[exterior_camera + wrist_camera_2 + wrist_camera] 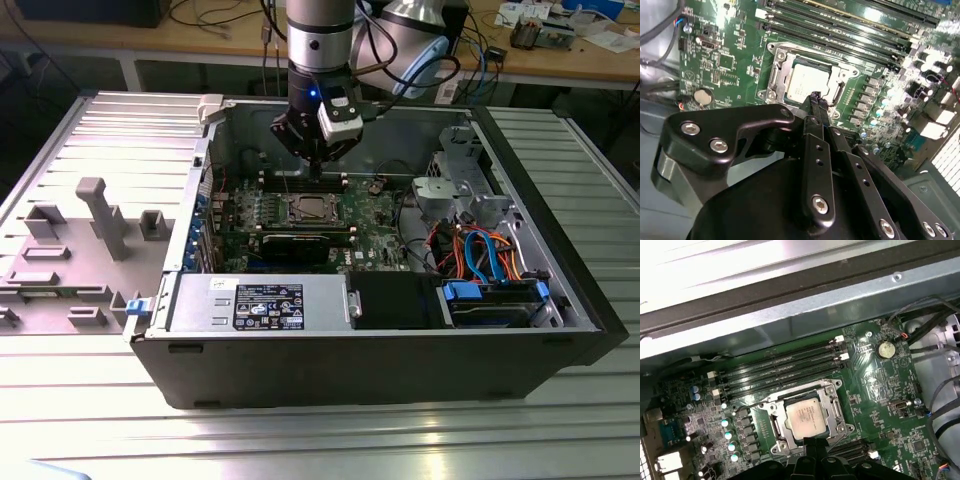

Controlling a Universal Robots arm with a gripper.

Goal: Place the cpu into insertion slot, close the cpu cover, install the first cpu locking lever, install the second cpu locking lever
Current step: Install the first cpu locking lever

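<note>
Green board [880, 387], silvery square cpu [807, 418], metal-framed

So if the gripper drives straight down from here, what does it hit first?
The gripper would likely meet the cpu cover at the cpu edge in the second wrist view; depth unclear.
</note>
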